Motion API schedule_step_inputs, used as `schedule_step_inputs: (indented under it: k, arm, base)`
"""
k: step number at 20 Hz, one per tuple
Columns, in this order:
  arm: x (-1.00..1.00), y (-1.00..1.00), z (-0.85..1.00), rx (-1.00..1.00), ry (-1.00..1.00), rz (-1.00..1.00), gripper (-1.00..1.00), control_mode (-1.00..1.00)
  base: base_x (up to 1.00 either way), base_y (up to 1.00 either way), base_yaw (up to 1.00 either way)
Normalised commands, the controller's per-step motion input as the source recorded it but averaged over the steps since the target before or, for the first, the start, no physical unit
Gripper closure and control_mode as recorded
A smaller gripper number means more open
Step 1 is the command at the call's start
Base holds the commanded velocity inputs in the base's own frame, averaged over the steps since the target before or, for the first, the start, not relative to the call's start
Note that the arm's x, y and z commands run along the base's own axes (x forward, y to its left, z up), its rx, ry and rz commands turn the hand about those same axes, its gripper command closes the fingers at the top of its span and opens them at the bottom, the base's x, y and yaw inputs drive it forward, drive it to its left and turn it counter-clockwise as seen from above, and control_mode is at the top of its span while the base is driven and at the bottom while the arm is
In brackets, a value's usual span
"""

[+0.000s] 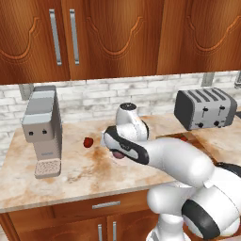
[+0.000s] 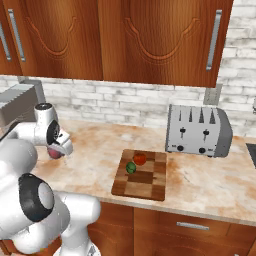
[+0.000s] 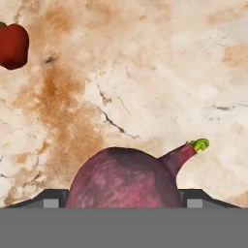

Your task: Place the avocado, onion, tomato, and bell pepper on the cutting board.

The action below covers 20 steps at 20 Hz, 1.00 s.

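Onion sits clamped in my hand above the counter; next I carry it right to the cutting board.

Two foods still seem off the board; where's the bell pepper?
The bell pepper lies on the counter in the left base view, between the coffee machine and the arm.

Purplish-pink onion; deep red bell pepper; checkered brown cutting board.
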Motion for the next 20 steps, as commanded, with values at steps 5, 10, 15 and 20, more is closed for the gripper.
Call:
schedule_step_inputs:
  k: [5, 10, 15, 20]
  arm:
    - [-0.59, -1.0, 0.72, 0.0, 0.0, -0.25, 1.0, -1.0]
    - [-0.52, -1.0, 0.62, 0.0, -0.08, -0.22, 1.0, -1.0]
    - [-0.26, -1.0, 0.45, -0.01, -0.1, -0.16, 1.0, -1.0]
    - [-0.05, -0.98, 0.34, -0.03, -0.08, -0.14, 1.0, -1.0]
  base:
    - [0.0, 0.0, 0.0]
    - [0.0, 0.0, 0.0]
    - [0.0, 0.0, 0.0]
    - [0.0, 0.0, 0.0]
